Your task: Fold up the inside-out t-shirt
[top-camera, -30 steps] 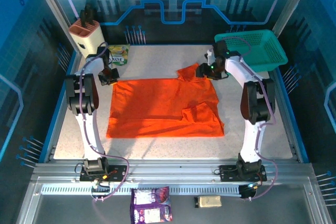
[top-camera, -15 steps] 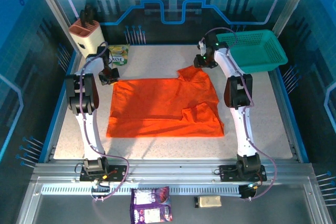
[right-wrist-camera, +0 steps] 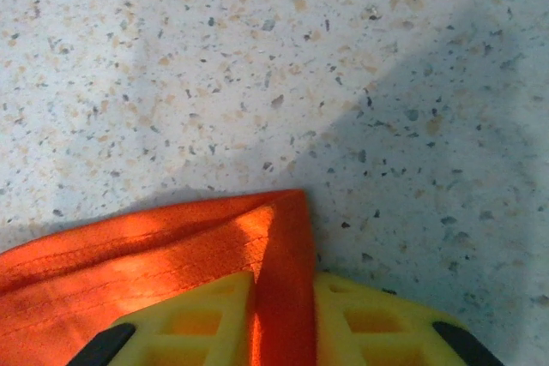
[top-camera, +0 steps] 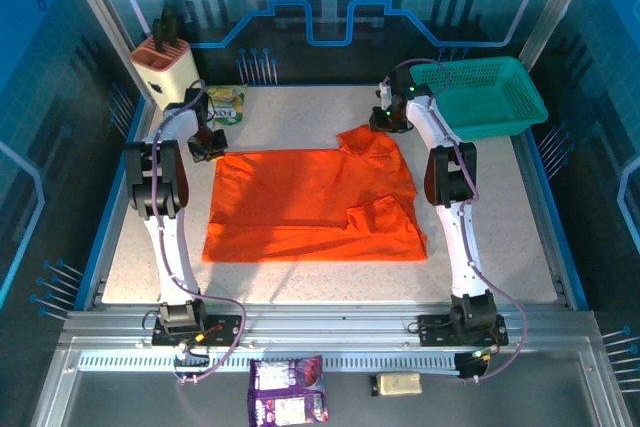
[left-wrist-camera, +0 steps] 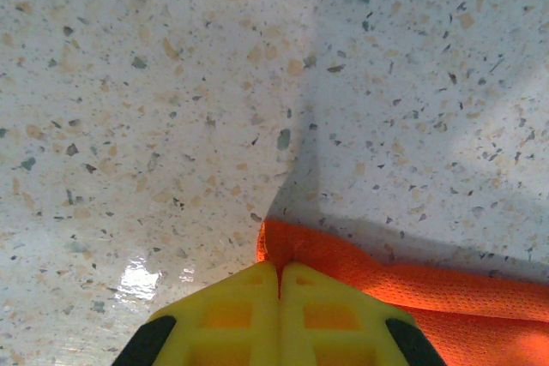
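The bright orange soft cloth t-shirt (top-camera: 300, 202) lies spread nearly flat on the pale speckled desk (top-camera: 300, 112). One sleeve flap is already turned in, and the near side is folded in. The left end effector (top-camera: 205, 144) is clenched on the cloth corner right at its tips, with the arm reaching far and low. The right end effector (top-camera: 385, 119) is closing on the far sleeve edge between its fingers, with the arm stretched forward and the wrist angled down.

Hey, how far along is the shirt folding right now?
Done: the t-shirt lies spread mostly flat on the table. In hand: the left gripper pinches its far edge, and the right gripper is closing on it. Left: the far side is still to be folded in.
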`<state>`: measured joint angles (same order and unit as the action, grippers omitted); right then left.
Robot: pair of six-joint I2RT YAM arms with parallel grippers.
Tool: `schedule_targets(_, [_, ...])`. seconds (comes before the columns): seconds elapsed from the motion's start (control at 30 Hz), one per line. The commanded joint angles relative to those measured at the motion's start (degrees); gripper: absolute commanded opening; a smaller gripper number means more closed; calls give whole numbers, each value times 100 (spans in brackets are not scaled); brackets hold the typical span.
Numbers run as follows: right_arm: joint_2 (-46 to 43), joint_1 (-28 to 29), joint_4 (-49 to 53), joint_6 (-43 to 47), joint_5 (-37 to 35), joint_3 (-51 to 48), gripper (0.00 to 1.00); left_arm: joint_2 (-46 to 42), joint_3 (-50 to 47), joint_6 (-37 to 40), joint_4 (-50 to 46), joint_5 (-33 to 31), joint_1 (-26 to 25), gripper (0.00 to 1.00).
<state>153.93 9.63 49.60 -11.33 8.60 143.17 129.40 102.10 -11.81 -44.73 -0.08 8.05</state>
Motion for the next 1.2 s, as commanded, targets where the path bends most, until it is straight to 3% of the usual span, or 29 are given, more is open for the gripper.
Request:
schedule_targets(0.0, [217,-52,-179,-237,136,167,23,198,187,91,-16,225,36,1])
schedule_targets(0.23, [199,-197,-547,-351,506,177,26,416,568,92,-104,358,38,1])
schedule_targets(0.37, [245,-290,-759,-381,1027,171,15,507,784,103,-191,430,38,0])
schedule_targets(0.53, [134,-303,-671,-299,949,176,1,490,810,95,-149,455,38,0])
schedule_targets(0.9, [-1045,-309,-695,-334,862,-175,0,-59,597,-29,298,590,38,0])
schedule_targets(1.17, [-1973,-304,-722,-370,934,-1180,0,-661,-90,-223,831,761,38,0])
